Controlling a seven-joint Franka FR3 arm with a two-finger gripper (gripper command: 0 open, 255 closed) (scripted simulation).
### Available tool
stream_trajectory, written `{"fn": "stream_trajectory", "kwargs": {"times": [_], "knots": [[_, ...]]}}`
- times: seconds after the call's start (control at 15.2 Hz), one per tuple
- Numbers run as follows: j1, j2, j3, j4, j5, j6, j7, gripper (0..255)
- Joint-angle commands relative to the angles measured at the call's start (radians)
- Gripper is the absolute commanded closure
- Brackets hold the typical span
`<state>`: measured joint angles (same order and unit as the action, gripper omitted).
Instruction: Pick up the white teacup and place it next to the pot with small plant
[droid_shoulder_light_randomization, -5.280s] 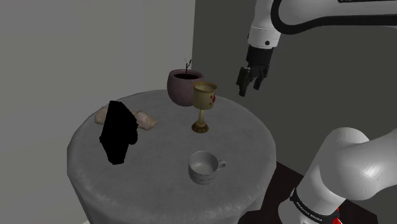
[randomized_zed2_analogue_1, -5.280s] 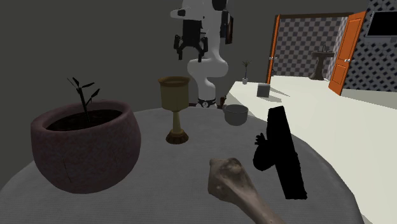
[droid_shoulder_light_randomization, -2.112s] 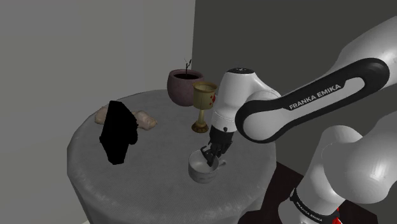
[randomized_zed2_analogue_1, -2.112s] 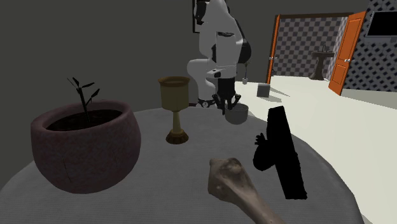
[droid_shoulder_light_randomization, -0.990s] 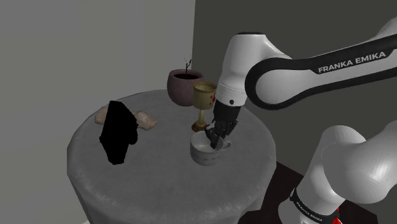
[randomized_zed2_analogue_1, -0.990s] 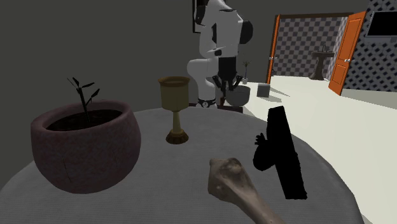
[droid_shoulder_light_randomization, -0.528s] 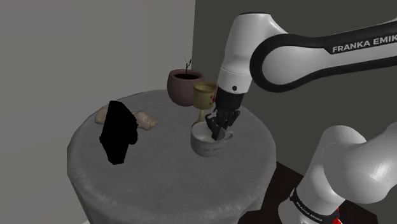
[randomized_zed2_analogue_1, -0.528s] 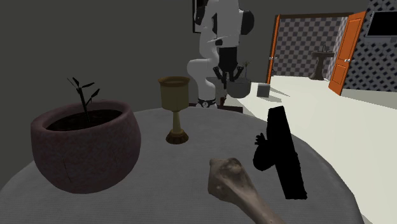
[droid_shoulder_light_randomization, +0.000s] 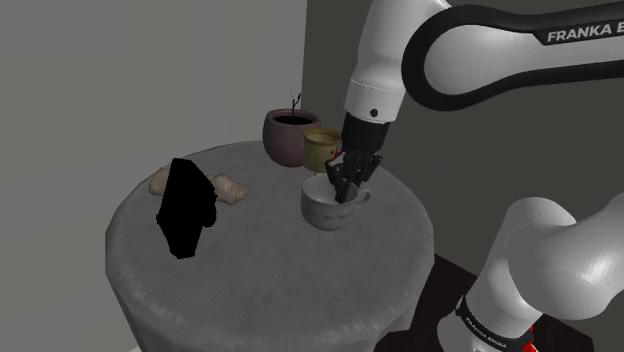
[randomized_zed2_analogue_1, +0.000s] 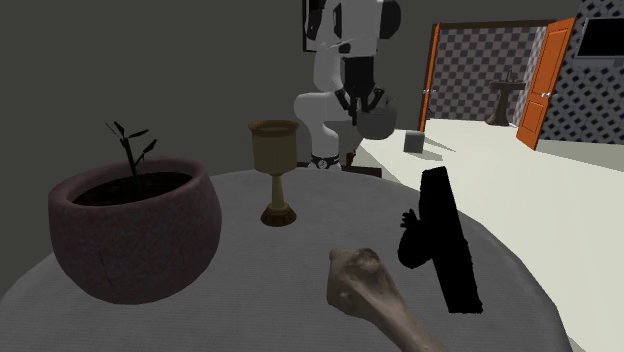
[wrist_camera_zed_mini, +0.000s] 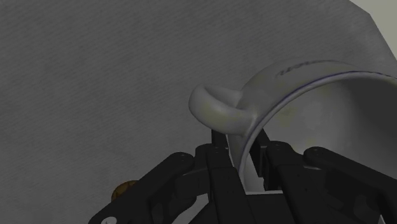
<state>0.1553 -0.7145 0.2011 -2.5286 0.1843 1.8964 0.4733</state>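
The white teacup (droid_shoulder_light_randomization: 328, 207) hangs above the round grey table (droid_shoulder_light_randomization: 250, 280), in front of the goblet. My black gripper (droid_shoulder_light_randomization: 347, 186) is shut on the cup's rim beside the handle. In the second exterior view the cup (randomized_zed2_analogue_1: 377, 122) is held up by the gripper (randomized_zed2_analogue_1: 364, 105) at the table's far side. The wrist view has both fingers (wrist_camera_zed_mini: 221, 162) clamping the cup wall (wrist_camera_zed_mini: 299, 108) next to its curved handle (wrist_camera_zed_mini: 216, 111). The dark reddish pot with a small bare plant (droid_shoulder_light_randomization: 290, 136) stands at the table's back; in the second exterior view the pot (randomized_zed2_analogue_1: 135, 230) is near the camera.
A brass goblet (droid_shoulder_light_randomization: 320, 150) stands between the cup and the pot. A black shape (droid_shoulder_light_randomization: 186, 206) and a pale bone (droid_shoulder_light_randomization: 228, 187) lie on the shoulder view's left part of the table. Orange doors (randomized_zed2_analogue_1: 548, 85) stand open far behind.
The gripper has lifted the teacup off the table and carried it up and toward the goblet and pot. The other things have not moved.
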Motion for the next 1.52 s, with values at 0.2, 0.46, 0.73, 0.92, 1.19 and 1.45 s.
{"fn": "stream_trajectory", "kwargs": {"times": [0.2,0.46,0.73,0.92,1.19,1.45], "knots": [[-0.003,-0.003,-0.008,0.066,-0.008,-0.069,0.004,255],[-0.006,0.001,-0.014,0.122,-0.014,-0.121,0.007,255],[-0.009,0.008,-0.019,0.180,-0.020,-0.172,0.011,255],[-0.010,0.015,-0.023,0.225,-0.023,-0.210,0.013,255],[-0.013,0.028,-0.027,0.288,-0.028,-0.260,0.017,255],[-0.015,0.044,-0.031,0.353,-0.033,-0.309,0.021,255]]}}
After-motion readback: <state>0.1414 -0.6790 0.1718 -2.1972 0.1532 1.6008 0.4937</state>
